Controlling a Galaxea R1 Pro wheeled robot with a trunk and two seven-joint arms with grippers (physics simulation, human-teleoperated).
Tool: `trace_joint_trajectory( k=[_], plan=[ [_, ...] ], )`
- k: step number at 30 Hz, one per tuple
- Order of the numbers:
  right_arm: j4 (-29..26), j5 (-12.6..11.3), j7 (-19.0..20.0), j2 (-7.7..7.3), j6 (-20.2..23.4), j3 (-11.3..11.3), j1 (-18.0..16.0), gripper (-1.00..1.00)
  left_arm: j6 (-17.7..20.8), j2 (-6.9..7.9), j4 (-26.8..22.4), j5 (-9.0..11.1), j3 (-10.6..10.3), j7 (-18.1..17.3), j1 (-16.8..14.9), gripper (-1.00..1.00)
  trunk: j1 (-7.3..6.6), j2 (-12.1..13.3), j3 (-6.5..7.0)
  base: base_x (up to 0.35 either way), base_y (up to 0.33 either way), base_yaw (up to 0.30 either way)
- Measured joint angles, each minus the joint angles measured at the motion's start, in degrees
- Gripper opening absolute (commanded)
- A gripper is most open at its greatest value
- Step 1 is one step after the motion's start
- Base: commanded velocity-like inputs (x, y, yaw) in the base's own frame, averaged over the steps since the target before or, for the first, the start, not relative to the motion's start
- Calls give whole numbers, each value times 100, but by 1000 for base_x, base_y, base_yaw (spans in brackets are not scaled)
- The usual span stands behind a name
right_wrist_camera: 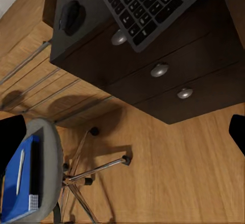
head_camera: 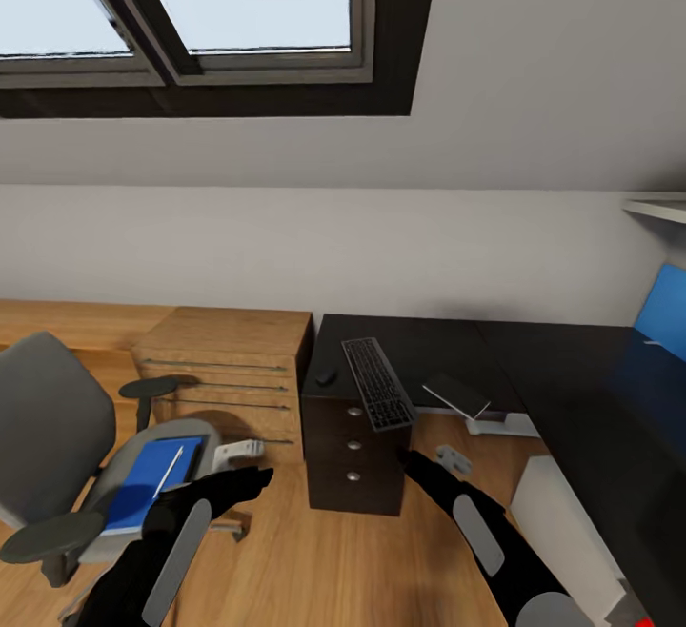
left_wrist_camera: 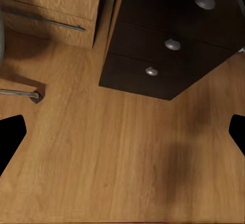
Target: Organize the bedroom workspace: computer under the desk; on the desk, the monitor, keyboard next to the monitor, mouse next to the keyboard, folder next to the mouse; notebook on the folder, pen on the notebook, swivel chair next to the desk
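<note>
While the folder (head_camera: 152, 482) lies flat on the swivel chair (head_camera: 57, 446) seat, long axis running away from the robot, pen (head_camera: 170, 471) on top, the left gripper (head_camera: 250, 481) hangs just beside it, the nearer arm. Left jaws stand apart over bare floor; the right gripper's (head_camera: 412, 462) jaws are apart too.

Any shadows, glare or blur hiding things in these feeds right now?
Head view: sharp; black L-shaped desk reflects blue at right. Left wrist view: soft shadow on light wood floor. Right wrist view: grey swivel chair casts a shadow; black keyboard keys crisp.
</note>
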Motion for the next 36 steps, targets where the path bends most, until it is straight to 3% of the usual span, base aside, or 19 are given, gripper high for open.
trace_joint_trajectory(
  k=[6,7,15,23,26,27,29,31,33,36],
  plan=[
    [-14,-168,10,-41,254,-4,0,100,30,-14,-324,11,-7,0,17,100,66,-119,-53,12,6,0],
    [-15,-345,15,-115,310,-7,0,100,30,-29,-426,14,-16,5,132,100,88,-160,-72,1,1,0],
    [29,-576,28,-472,294,-32,4,100,23,-62,-440,0,-7,20,184,100,264,-481,-216,0,0,0],
    [63,-575,49,-496,55,-26,9,100,13,-69,-376,8,-9,46,184,100,440,-802,-360,0,0,0],
    [470,-821,240,-510,-5,-388,9,100,13,-75,-374,19,-17,149,184,100,506,-923,-414,0,0,0],
    [687,-1033,507,-516,-1,-697,9,100,13,-78,-356,18,-22,167,185,100,528,-963,-432,0,0,0],
    [959,-1203,928,-539,26,-998,9,100,12,-90,-312,17,-27,179,184,100,571,-1043,-468,0,0,0],
    [1053,-1255,1112,-565,43,-1083,9,100,11,-111,-297,16,-32,183,184,100,615,-1124,-504,0,0,0],
    [1275,-1338,1568,-636,109,-1205,10,100,11,-167,-276,15,-33,189,184,100,659,-1204,-540,0,0,0],
    [1515,-1528,1734,-687,302,-1239,5,100,11,-181,-276,10,-34,215,184,100,725,-1324,-594,0,0,0]
  ],
)
